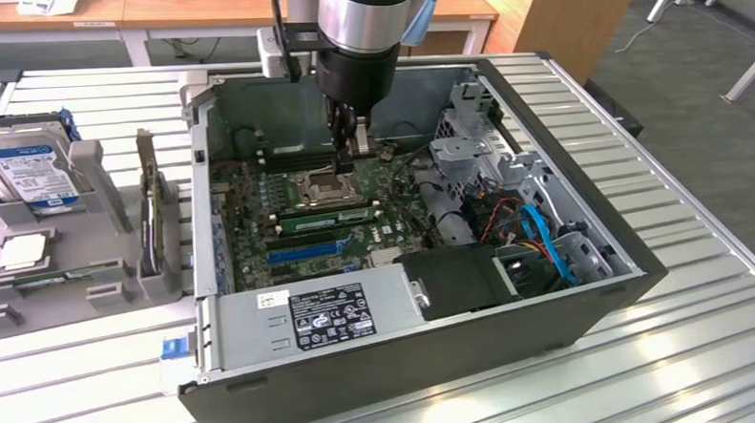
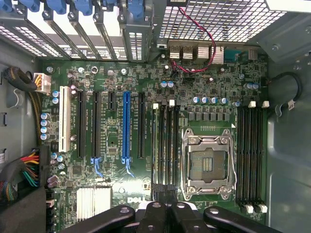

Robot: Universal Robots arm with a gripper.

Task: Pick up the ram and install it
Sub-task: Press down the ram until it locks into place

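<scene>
Green ram (image 1: 331, 216) sits in its slot; closed gripper (image 1: 353, 155) above should press evenly along it.

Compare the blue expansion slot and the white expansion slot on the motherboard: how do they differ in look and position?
The blue slot is longer than the white slot. The blue slot sits between black slots; the white slot stands at the end of the row. Both are empty and run parallel on the green motherboard.
</scene>
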